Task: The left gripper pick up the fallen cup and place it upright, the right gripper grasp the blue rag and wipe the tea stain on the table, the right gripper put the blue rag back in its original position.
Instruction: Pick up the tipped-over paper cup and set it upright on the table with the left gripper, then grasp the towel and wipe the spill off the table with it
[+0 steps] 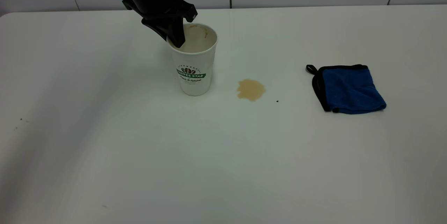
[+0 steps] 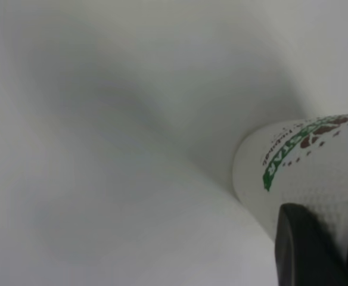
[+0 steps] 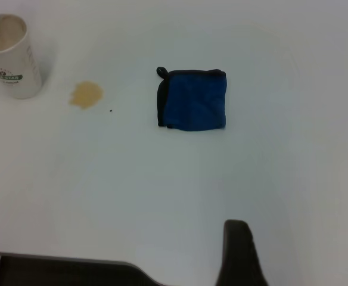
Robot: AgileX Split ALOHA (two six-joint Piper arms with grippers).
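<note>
The cup (image 1: 193,74) stands upright on the table (image 1: 104,147), mouth up, its tan-stained inside showing. My left gripper (image 1: 173,37) comes down from the back over the cup's left rim, with one finger inside the cup and one outside, opening to let go of the wall. In the left wrist view a black finger (image 2: 308,253) lies against the cup's outer wall (image 2: 317,173). The tea stain (image 1: 250,89) is just right of the cup. The blue rag (image 1: 349,89) lies folded farther right. In the right wrist view one finger (image 3: 239,253) of my right gripper shows, well away from the rag (image 3: 193,100).
A tiny dark speck (image 1: 277,101) lies right of the stain, and a few more sit near the table's left edge (image 1: 17,122). A tiled wall runs behind the table. The right wrist view also shows the cup (image 3: 10,65) and the stain (image 3: 86,94).
</note>
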